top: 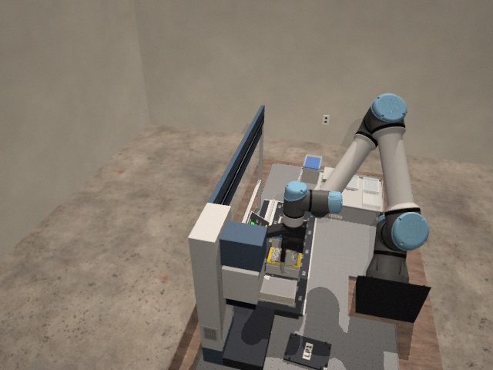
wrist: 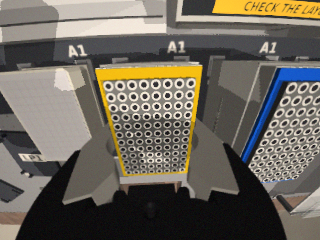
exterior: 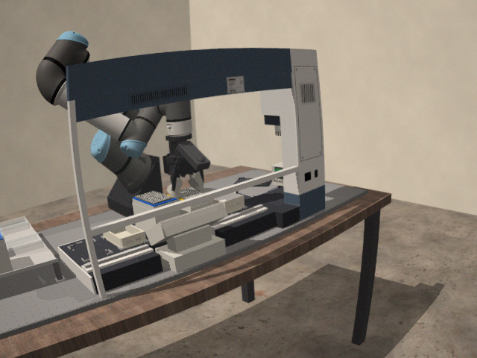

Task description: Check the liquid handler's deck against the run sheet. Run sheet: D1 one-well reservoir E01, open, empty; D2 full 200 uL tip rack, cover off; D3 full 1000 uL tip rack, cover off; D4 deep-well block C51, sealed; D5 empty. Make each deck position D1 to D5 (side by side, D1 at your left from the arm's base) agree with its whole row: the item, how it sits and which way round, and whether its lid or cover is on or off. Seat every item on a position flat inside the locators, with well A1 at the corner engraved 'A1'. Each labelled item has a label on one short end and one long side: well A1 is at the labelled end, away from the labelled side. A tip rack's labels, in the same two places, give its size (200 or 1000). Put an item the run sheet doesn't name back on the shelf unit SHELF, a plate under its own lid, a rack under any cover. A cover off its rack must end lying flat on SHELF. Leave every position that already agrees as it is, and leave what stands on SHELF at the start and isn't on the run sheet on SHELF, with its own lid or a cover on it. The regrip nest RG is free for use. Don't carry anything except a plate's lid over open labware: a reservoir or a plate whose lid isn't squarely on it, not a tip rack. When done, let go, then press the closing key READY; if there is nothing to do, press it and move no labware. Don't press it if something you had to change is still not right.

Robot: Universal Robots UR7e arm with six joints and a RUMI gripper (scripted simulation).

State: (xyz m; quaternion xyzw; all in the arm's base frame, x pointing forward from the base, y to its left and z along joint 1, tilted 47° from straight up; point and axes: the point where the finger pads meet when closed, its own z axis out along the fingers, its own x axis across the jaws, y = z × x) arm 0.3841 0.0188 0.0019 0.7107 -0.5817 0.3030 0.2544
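Hand points straight down (elbow folded high), clamped on the yellow-rimmed tip rack at the deck.

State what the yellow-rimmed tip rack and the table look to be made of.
Yellow-rimmed tip rack, held in the gripper: looks like matte moulded plastic, with a flat yellow border and grey holed face. Table: apparently dark wood, visible grain streaks; legs look dark, material unclear.
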